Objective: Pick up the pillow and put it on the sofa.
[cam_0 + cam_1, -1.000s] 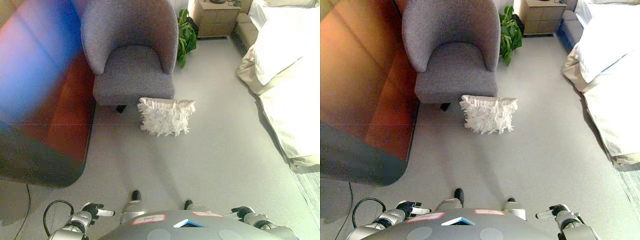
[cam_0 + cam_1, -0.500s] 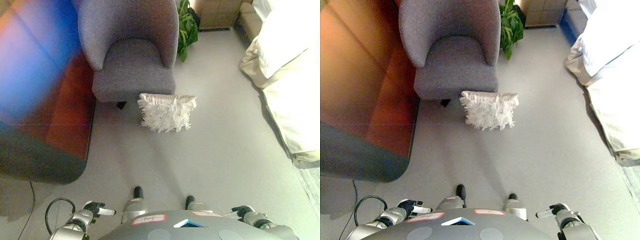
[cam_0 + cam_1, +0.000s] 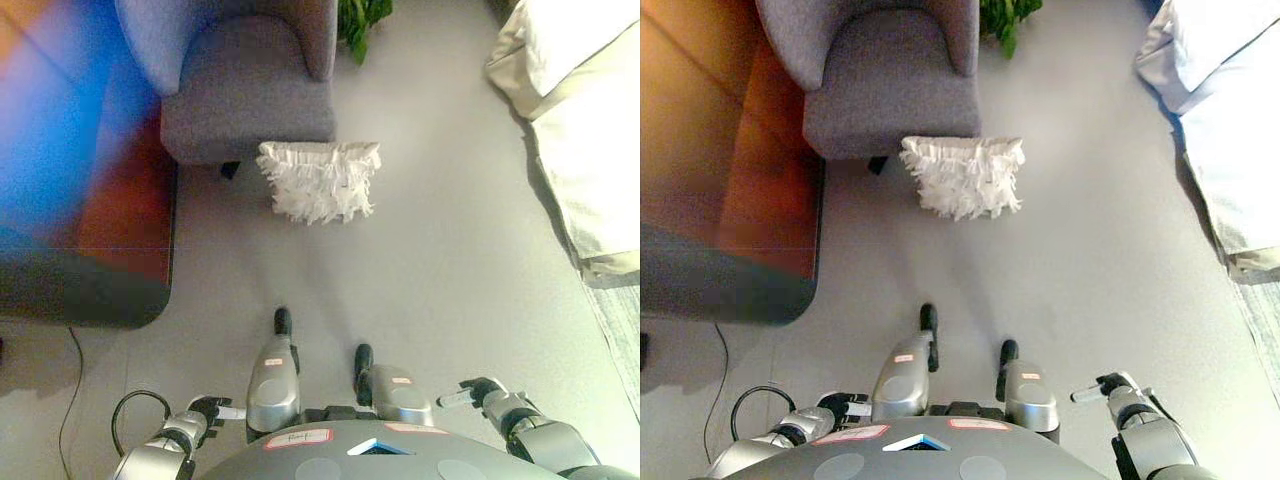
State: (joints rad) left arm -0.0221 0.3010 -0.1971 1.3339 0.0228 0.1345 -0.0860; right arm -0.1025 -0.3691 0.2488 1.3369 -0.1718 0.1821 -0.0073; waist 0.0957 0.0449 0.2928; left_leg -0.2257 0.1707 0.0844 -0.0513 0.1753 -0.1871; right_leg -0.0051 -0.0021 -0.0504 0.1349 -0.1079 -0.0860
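The white, frilly pillow (image 3: 318, 180) lies on the grey floor (image 3: 440, 260), right at the front edge of the grey armchair (image 3: 245, 85). Its top edge sits against the foot of the chair, and it reaches a little past the chair's front right corner. Nothing is holding it.

Taking the armchair as the landmark: a green plant (image 3: 358, 20) stands just beyond its right side, at the top of the view. A bed (image 3: 590, 130) with pale bedding is well to the right of the chair, across open floor. Just to the left of the chair is a reddish-brown sofa with a dark rounded edge (image 3: 730, 290), which runs down the left side of the view.

Both hands are low in the view, well short of the chair and the pillow. The left hand (image 3: 207, 412) shows at the lower left, its dark fingers curled loosely with a white tip pointing inward, and it grasps nothing. The right hand (image 3: 1110, 388) shows at the lower right, likewise empty, fingers relaxed with a pale tip pointing to the left.
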